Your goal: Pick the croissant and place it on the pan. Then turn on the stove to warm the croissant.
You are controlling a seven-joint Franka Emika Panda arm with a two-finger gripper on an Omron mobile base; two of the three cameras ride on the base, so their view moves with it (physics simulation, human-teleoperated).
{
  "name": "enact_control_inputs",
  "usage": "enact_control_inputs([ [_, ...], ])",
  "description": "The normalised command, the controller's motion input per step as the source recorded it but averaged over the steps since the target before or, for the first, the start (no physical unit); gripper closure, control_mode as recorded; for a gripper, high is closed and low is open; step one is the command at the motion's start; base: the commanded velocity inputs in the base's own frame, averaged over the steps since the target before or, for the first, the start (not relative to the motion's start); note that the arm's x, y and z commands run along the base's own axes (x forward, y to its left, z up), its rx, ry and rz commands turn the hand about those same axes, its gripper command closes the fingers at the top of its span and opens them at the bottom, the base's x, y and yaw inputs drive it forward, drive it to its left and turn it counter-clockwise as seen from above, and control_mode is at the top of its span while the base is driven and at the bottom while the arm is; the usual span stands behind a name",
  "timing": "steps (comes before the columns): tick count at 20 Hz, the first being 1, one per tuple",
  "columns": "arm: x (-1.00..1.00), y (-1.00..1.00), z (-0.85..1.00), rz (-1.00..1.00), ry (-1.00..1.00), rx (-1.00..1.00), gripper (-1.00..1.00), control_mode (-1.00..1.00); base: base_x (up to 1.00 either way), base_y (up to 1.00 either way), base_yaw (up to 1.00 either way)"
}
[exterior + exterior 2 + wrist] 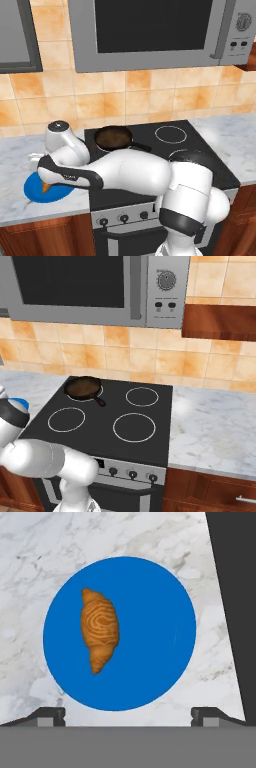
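While the arm is reached out over the marble counter [20, 150] to the left of the stove [107, 421], nothing is yet held: in the hand view the two dark fingertips are seen spread wide apart at the bottom edge, released, with the gripper [128, 714] looking straight down. Taken from largest to smallest with the stove as landmark, the counter is found beside the stove's left edge, the blue plate [150, 637] is set on that counter just left of the stove, and the pan [114, 137] is seen on the stove's rear-left burner, its handle pointing toward the stove's middle. The croissant [99, 629] lies on the plate, on the half farther from the stove, well apart from the pan. It is judged to be light, soft and flaky, easily crushed or crumbled, and not slippery, though it could be nudged across the smooth plate. A gentle hold across its thick middle, where the ridges are widest, would be favoured over the tapered tips, which would be expected to break or slide out from between the pads.
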Motion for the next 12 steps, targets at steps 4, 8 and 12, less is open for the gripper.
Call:
enact_control_inputs([
  [4,0.17,0.01,-0.16,-0.03,0.06,0.0,-1.0,-1.0,0.0,0.0,0.0],
  [8,0.18,0.05,-0.17,-0.01,0.07,0.0,-1.0,-1.0,0.0,0.0,0.0],
  [12,0.16,0.05,-0.17,0.0,0.06,0.0,-1.0,-1.0,0.0,0.0,0.0],
])
